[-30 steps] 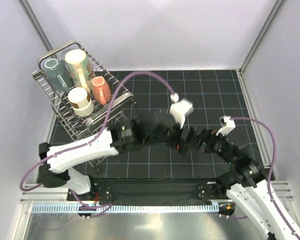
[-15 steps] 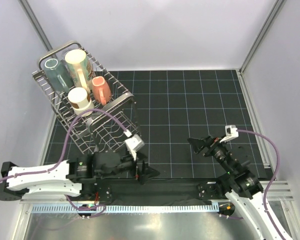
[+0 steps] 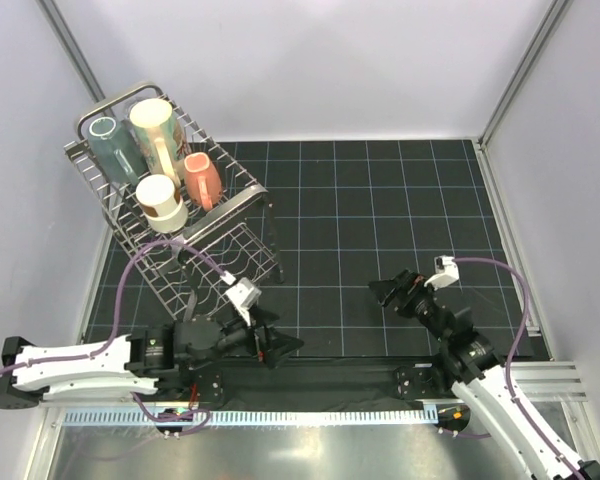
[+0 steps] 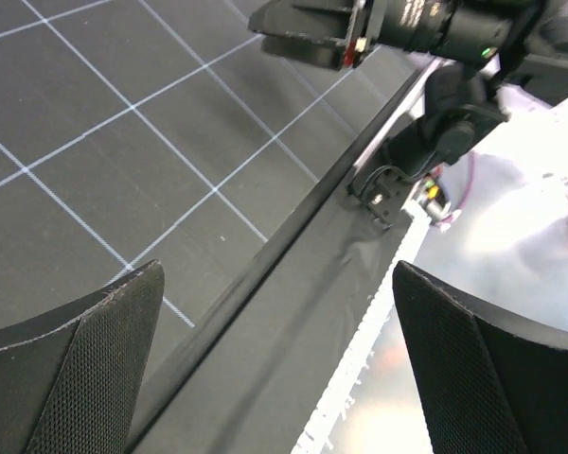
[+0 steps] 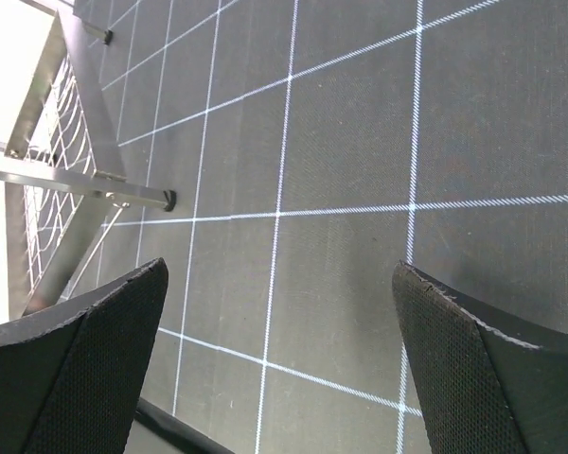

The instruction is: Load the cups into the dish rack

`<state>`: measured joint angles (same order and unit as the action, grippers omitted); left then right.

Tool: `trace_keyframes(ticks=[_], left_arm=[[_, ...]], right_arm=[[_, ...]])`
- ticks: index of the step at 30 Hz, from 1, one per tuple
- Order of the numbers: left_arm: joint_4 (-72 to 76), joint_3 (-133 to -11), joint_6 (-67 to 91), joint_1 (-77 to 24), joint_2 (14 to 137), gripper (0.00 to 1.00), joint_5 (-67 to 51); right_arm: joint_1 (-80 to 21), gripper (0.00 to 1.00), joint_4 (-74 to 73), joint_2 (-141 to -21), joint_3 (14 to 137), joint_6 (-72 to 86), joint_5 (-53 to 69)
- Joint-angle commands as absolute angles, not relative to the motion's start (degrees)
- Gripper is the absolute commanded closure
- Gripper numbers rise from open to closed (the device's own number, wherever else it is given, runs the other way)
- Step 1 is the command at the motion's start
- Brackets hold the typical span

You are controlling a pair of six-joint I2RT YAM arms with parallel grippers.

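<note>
We count four in dish rack: grey-teal tumbler, cream mug, salmon-pink mug, small brown-based cup; clear glass unseen; left end effector, right end effector spread wide, empty; loading seems nearly finished.

— What colour is the worktop?
— Black, ruled by thin white lines into a grid of squares.
— And the dish rack?
— Silver wire. It holds a grey-teal tumbler, a cream mug with red-brown print down its side, a salmon-pink mug and a small cup, cream with a brown band.
— The arms?
— White shells, black joints, purple cables.
— The hands?
— The left hand and right hand are black. Their pads carry a fine black mesh weave. The left wrist view shows a thin red strip on the right hand.
</note>
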<state>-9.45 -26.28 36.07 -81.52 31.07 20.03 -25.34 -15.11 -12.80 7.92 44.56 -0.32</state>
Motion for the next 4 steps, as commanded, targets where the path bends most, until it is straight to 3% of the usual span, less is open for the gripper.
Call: trace_keyframes(ticks=[1,4], left_arm=[[-3.08,-22.86,40.07,-81.74,25.59,0.00,22.42],[-0.28,-17.43,42.10,-81.74,19.27,0.00,20.31]], right_arm=[[-25.58,0.00,-10.29,-12.22,9.59,44.65,-0.71],[-25.49,0.00,-8.35,-8.10,8.00,44.12,2.27]])
